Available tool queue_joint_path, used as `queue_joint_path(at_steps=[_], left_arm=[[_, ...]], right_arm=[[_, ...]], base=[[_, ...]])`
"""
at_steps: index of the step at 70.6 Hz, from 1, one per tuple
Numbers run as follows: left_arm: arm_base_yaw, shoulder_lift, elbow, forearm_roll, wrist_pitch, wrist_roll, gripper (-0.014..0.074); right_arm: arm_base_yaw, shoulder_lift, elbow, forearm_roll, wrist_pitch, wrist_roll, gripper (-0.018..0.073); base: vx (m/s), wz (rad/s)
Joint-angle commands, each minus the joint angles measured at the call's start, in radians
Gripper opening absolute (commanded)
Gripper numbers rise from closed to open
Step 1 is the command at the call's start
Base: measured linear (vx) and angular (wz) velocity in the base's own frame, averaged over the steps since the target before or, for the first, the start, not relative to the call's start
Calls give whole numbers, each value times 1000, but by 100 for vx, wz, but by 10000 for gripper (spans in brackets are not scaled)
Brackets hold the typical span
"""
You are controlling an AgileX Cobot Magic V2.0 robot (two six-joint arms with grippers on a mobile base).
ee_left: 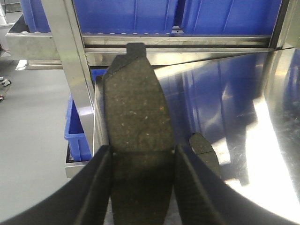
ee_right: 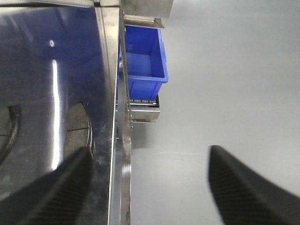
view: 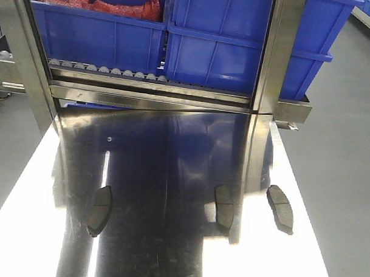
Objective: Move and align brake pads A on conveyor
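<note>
Between the fingers of the left gripper (ee_left: 143, 152), nearest its camera, one brake pad (ee_left: 136, 108) is being clamped across its lower half, friction face up, by the left edge of the conveyor. The right gripper (ee_right: 150, 152) is hovering spread wide and empty at the conveyor's right edge. Farther out, three more pads are lying flat and well apart: a left pad (view: 99, 209), a middle pad (view: 224, 207) and a right pad (view: 280, 209). Beyond them, blue bins (view: 224, 49) are sitting on a rack. The conveyor is the shiny surface under these three pads. I judge the carry is in hand; next, the held pad needs taking to the conveyor and setting down square.
</note>
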Motion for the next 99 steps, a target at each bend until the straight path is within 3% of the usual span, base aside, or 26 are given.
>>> queue_joint_path(at_steps=[1,8,18,28,38,46,54,71,99], left_arm=[[-7,5,-29,-14,-101,2,146],[-7,5,-29,-14,-101,2,146],[-7,5,-29,-14,-101,2,146],[-7,5,-29,-14,-101,2,146],[-7,5,-29,-14,-101,2,146],[-7,5,-29,-14,-101,2,146],[-7,5,-29,-14,-101,2,146],[-7,5,-29,-14,-101,2,146],[-7,5,-29,-14,-101,2,146]], right_arm=[[-6,26,-37,17,-60,-13,694],[-6,127,-69,61,-15,-44,722],[-6,326,-171,129,35,-118,707],[-1,511,-288,163,93,-127,685],[85,661,-395,131,131,-106,678],[171,787,-488,34,171,9,671],[217,898,-582,-18,266,50,659],[236,1096,-711,23,328,38,623],[236,1170,-723,24,332,15,532]], base=[[0,0],[0,0],[0,0],[0,0],[0,0],[0,0],[0,0],[0,0],[0,0]])
